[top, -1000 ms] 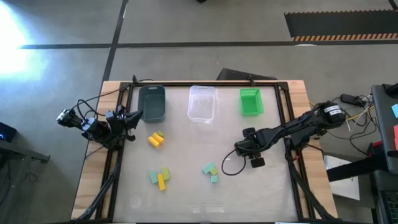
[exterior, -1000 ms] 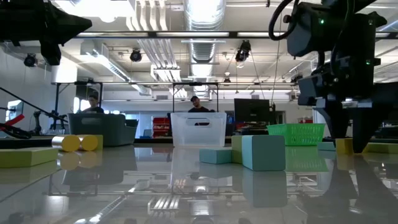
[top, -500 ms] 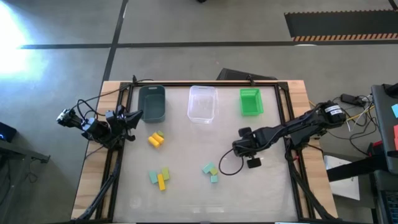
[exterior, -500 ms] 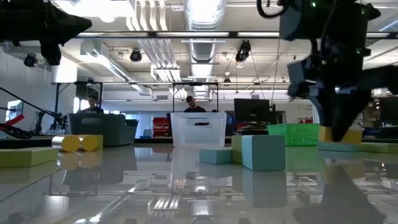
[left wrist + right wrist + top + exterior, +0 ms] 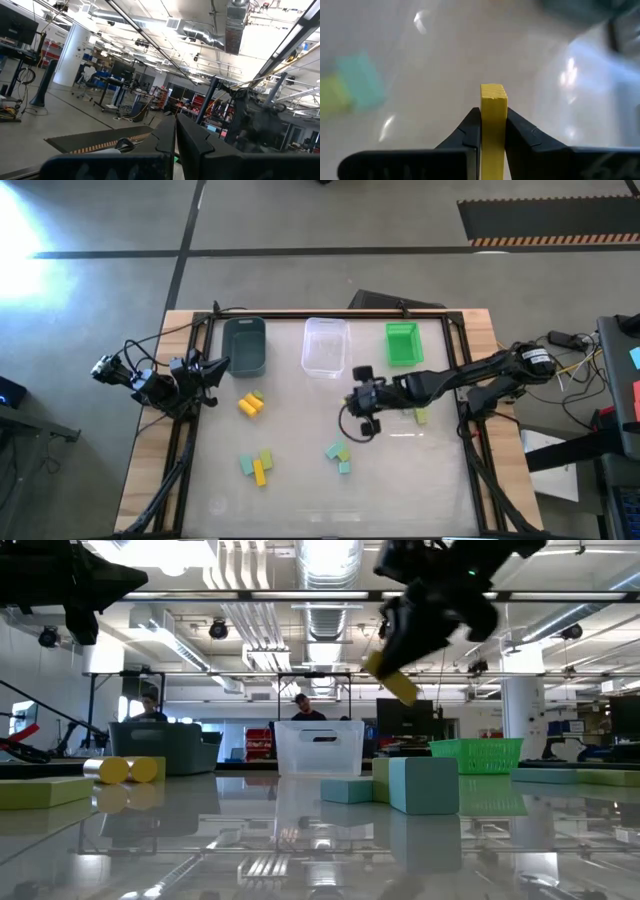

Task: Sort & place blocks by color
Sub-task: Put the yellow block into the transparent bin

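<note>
My right gripper (image 5: 352,408) hangs over the table's middle, in front of the clear bin (image 5: 326,346), shut on a yellow bar block (image 5: 493,112) that shows high above the table in the low view (image 5: 392,678). Other blocks rest flat on the table: a yellow pair (image 5: 249,404), a yellow, green and teal cluster (image 5: 257,465), a teal and green cluster (image 5: 339,454), and one pale yellow-green block (image 5: 421,416). My left gripper (image 5: 212,370) waits at the table's left edge, shut, its fingers (image 5: 175,137) pointing out into the room. My right gripper pinches the yellow bar between its two fingers (image 5: 470,125), one on each broad side. The bar's end (image 5: 493,91) sticks out past the fingertips. The block is lifted clear of the table and sits tilted in the low view (image 5: 392,678).
Three bins stand in a row along the far side: dark teal (image 5: 245,345), clear, and bright green (image 5: 403,343). A black frame (image 5: 455,380) runs round the table. Bare tabletop lies between the bins and the block clusters.
My right gripper has risen from the table on the right side with the yellow bar and swung toward the table's left and slightly far, ending in front of the clear bin. The bar is now lifted clear. A pale yellow-green block stays where the gripper was.
</note>
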`<state>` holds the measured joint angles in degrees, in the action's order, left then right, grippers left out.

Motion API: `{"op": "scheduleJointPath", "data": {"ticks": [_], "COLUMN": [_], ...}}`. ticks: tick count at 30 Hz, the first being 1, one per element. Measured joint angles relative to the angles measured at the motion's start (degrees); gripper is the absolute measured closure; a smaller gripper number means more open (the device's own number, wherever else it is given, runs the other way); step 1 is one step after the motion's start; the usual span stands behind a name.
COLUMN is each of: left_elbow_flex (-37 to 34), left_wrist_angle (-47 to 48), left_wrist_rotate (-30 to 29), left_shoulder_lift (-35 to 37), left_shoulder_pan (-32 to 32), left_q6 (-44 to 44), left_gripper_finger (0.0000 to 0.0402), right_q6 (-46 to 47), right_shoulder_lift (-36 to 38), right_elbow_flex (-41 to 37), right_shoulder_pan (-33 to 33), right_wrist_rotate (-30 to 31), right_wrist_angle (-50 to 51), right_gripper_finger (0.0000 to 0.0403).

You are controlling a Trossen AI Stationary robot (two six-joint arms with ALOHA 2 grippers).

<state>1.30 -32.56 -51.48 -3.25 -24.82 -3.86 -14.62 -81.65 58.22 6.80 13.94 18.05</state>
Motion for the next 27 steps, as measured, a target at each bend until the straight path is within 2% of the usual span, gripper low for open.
{"op": "scheduleJointPath", "data": {"ticks": [7, 12, 14, 18, 27], "left_elbow_flex": [0.0, 0.0, 0.0, 0.0, 0.0], "left_wrist_angle": [0.0, 0.0, 0.0, 0.0, 0.1], "left_wrist_rotate": [0.0, 0.0, 0.0, 0.0, 0.0], "left_shoulder_lift": [0.0, 0.0, -0.1, 0.0, 0.0], "left_shoulder_pan": [0.0, 0.0, 0.0, 0.0, 0.0], "left_q6": [0.4, 0.4, 0.0, 0.0, 0.4], "left_gripper_finger": [0.0402, 0.0402, 0.0402, 0.0402, 0.0402], "right_q6": [-8.3, -3.8, -0.5, 6.5, 25.2], "right_shoulder_lift": [-0.4, -3.7, -5.2, -9.0, -18.0], "right_elbow_flex": [-0.8, -1.2, -0.2, 4.9, 24.5], "right_shoulder_pan": [-8.8, -15.7, -17.8, -21.4, -26.5], "right_wrist_rotate": [-0.6, -0.7, -1.0, -2.6, -3.6], "right_wrist_angle": [-23.2, -37.1, -38.4, -31.9, 0.5], "right_gripper_finger": [0.0365, 0.0365, 0.0365, 0.0365, 0.0365]}}
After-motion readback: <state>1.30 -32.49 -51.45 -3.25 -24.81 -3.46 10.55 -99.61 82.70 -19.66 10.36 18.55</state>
